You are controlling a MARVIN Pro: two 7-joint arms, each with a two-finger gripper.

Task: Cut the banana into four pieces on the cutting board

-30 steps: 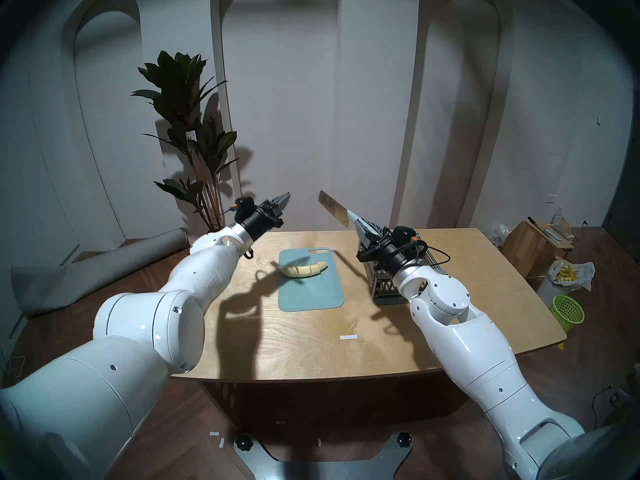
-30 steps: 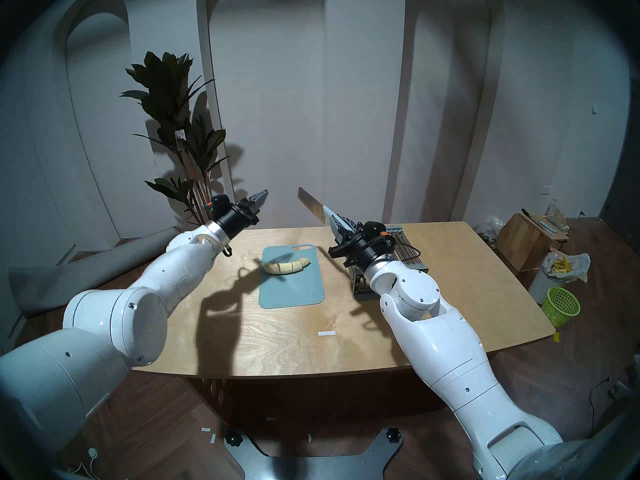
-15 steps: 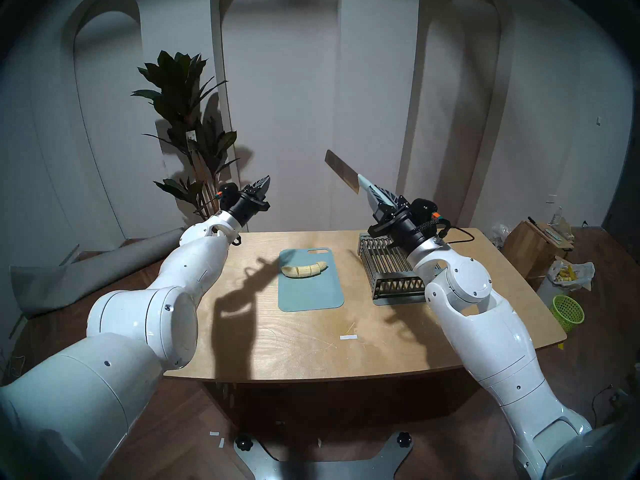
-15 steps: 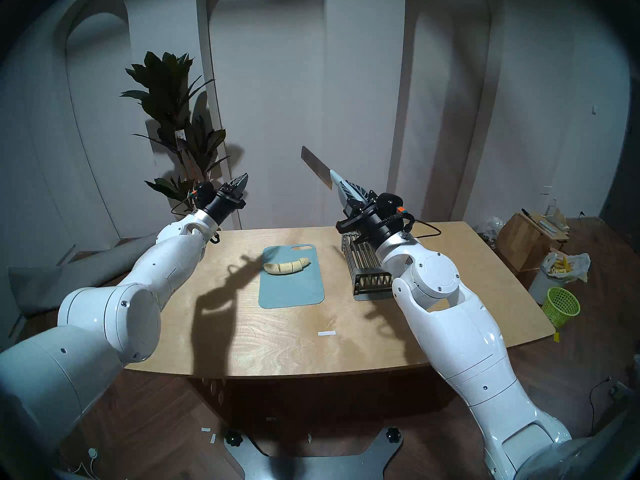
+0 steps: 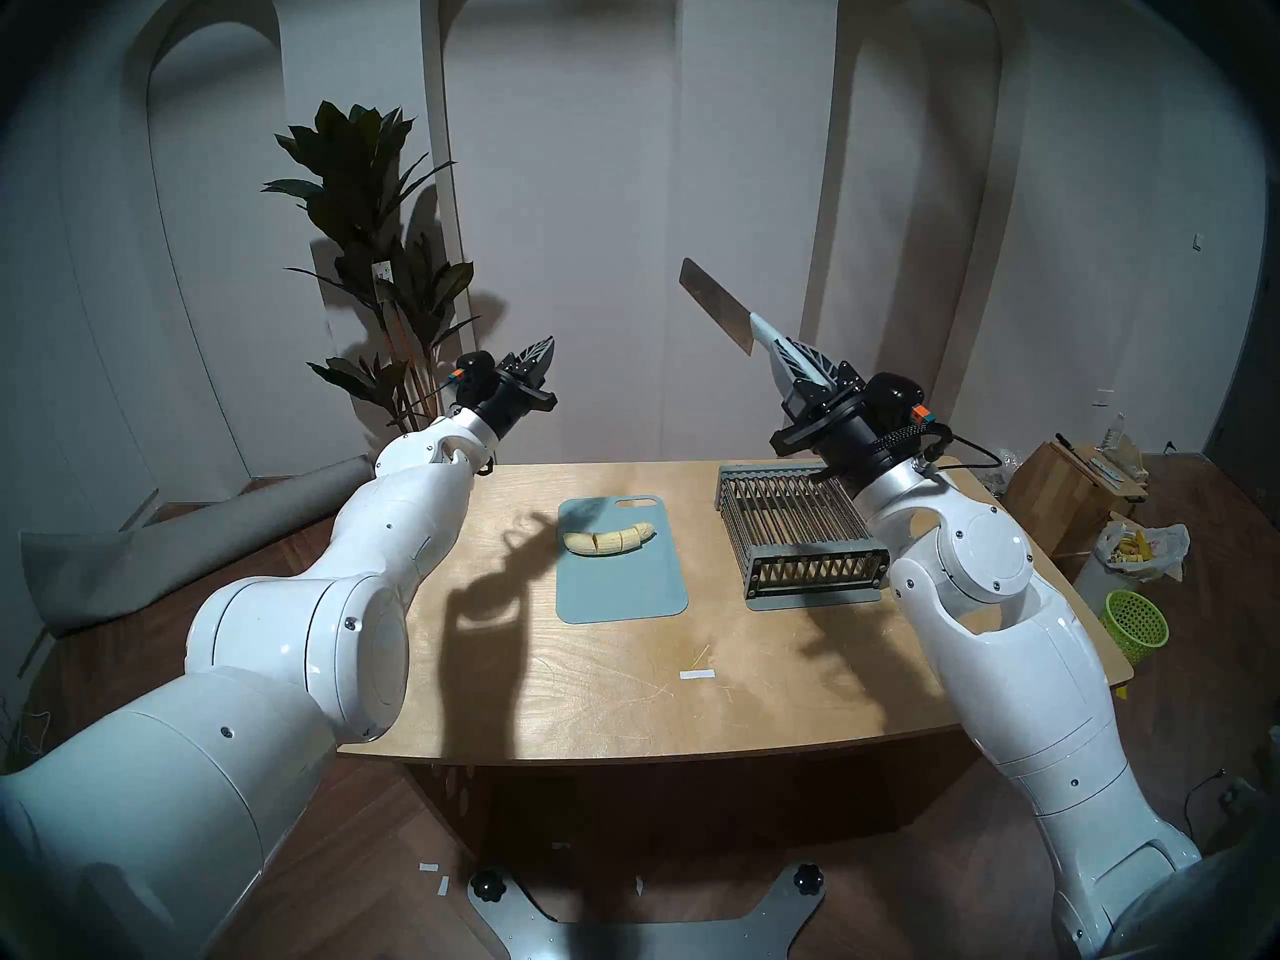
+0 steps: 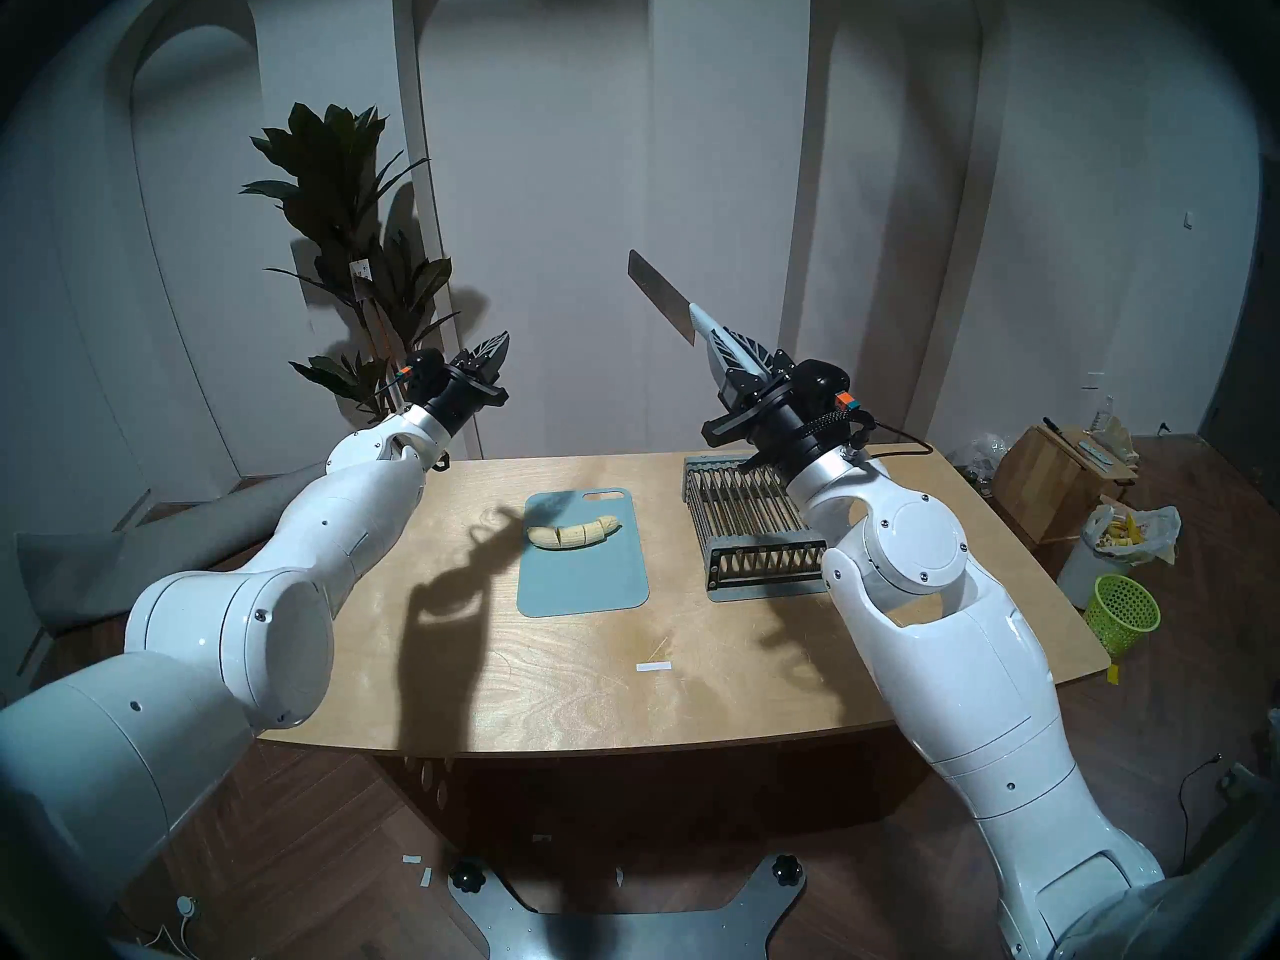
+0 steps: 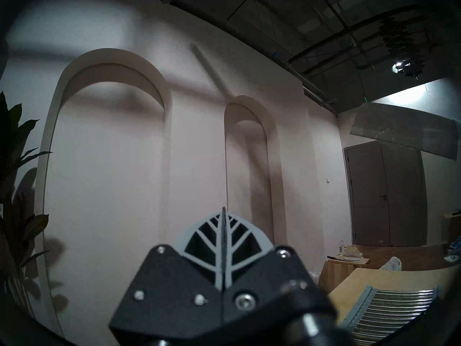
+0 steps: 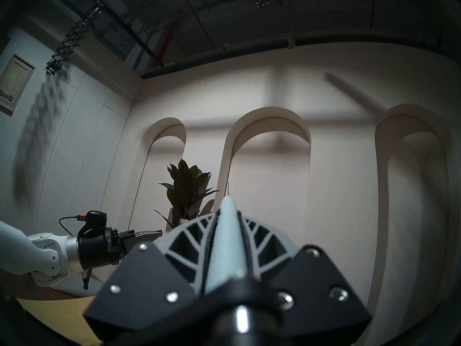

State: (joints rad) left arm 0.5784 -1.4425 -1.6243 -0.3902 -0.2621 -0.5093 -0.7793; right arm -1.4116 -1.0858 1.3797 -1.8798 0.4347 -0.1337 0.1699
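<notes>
The peeled banana lies on the far half of the blue-grey cutting board, sliced into several chunks that still lie in a row. My right gripper is shut on the pale handle of a cleaver-like knife, held high above the table over the grey rack. My left gripper is shut and empty, raised beyond the table's far left corner; its fingers press together.
A grey slatted rack with metal bars stands right of the board. A potted plant stands behind my left gripper. A white tape strip lies on the wooden table. A green basket and bagged peels sit on the floor at right.
My right arm has lifted the knife up and to the right, away from the board, uncovering the rack. My left arm has risen and drawn back. The banana has not moved.
</notes>
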